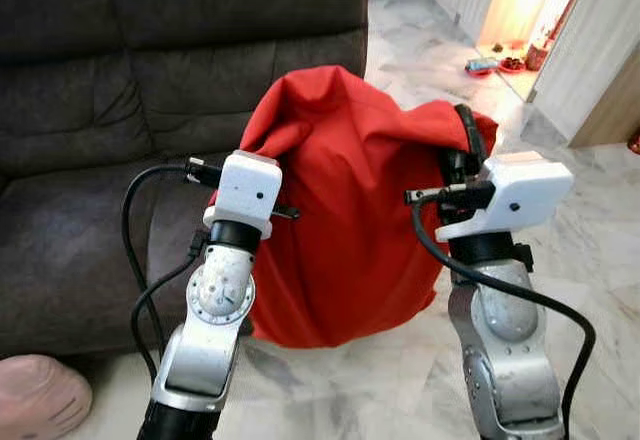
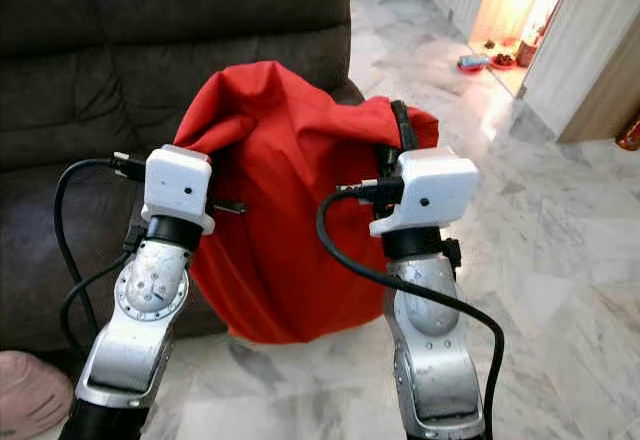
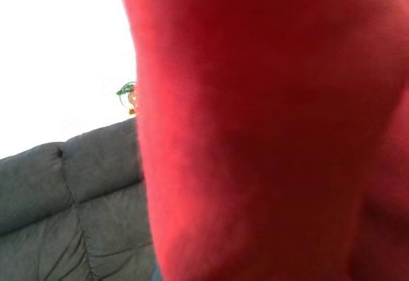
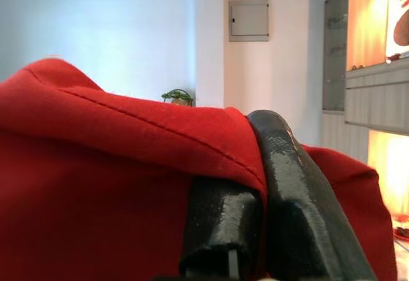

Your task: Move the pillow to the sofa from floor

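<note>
Pillow [image 1: 345, 230]: red, soft, lifted clear of the floor [image 1: 560, 260] and hanging between both arms, just in front of the sofa [image 1: 90, 210]. Right tool [image 1: 465, 145]: clenched on the pillow's upper right corner, fabric pinched between its fingers [image 4: 300, 204]. Left tool [image 1: 265, 175]: pressed into the pillow's left side; its grip cannot be told, the fingers being buried in cloth. Step in hand: carry to the seat. Advised handling: raise both arms evenly so the sagging lower edge clears the seat's front edge, swing far and left, and let go only once the bulk rests on the cushion. Room: open seat to the left; bare marble floor to the right; a pink object [image 1: 40, 395] lies near left on the floor, apart from the path.
</note>
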Available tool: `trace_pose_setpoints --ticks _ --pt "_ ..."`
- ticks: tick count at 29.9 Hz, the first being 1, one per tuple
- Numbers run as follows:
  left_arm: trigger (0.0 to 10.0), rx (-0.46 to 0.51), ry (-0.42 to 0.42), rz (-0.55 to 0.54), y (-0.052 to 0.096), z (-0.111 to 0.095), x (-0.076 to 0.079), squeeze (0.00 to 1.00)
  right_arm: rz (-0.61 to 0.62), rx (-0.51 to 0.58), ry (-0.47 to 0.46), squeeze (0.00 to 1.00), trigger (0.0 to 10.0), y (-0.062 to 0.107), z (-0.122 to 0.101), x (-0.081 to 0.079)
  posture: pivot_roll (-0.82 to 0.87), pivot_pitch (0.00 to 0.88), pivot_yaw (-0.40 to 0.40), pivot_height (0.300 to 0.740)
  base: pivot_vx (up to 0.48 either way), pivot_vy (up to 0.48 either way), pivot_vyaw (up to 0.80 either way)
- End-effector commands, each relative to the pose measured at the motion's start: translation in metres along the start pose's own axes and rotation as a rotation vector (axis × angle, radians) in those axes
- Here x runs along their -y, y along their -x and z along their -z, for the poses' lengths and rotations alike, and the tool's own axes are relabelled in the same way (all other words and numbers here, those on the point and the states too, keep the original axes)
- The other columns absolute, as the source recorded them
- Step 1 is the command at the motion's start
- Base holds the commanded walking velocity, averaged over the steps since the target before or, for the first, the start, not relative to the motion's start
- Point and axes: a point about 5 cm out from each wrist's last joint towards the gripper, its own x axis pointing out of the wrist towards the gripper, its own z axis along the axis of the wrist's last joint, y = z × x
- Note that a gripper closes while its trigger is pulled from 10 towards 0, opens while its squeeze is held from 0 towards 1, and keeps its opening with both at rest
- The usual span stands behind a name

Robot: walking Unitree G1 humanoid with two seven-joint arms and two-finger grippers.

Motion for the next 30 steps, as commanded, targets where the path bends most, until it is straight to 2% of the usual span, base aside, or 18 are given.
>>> trace_pose_setpoints --ticks 1,8,16,30 --pt "10.0 0.153 -0.009 -0.014 -0.0054 -0.0287 -0.0015 0.00 -0.051 0.115 -0.027 0.00 10.0 -0.0051 -0.0233 -0.0093 -0.11 0.072 0.039 0.739 0.322 0.000 0.00" --pt "10.0 0.167 -0.013 -0.018 -0.0071 -0.0317 -0.0017 0.00 -0.067 0.131 -0.015 0.00 10.0 -0.0071 -0.0273 -0.0104 -0.11 0.070 0.038 0.739 0.339 0.000 0.00" --pt "10.0 0.183 -0.013 -0.025 -0.0096 -0.0351 -0.0034 0.00 -0.084 0.145 -0.030 0.00 10.0 -0.0080 -0.0298 -0.0129 -0.11 0.067 0.038 0.739 0.350 0.000 0.55" --pt "10.0 0.176 -0.006 -0.014 -0.0098 -0.0334 -0.0018 0.00 -0.086 0.117 -0.042 0.00 10.0 -0.0091 -0.0262 -0.0123 -0.11 0.068 0.034 0.739 0.356 0.000 0.00"
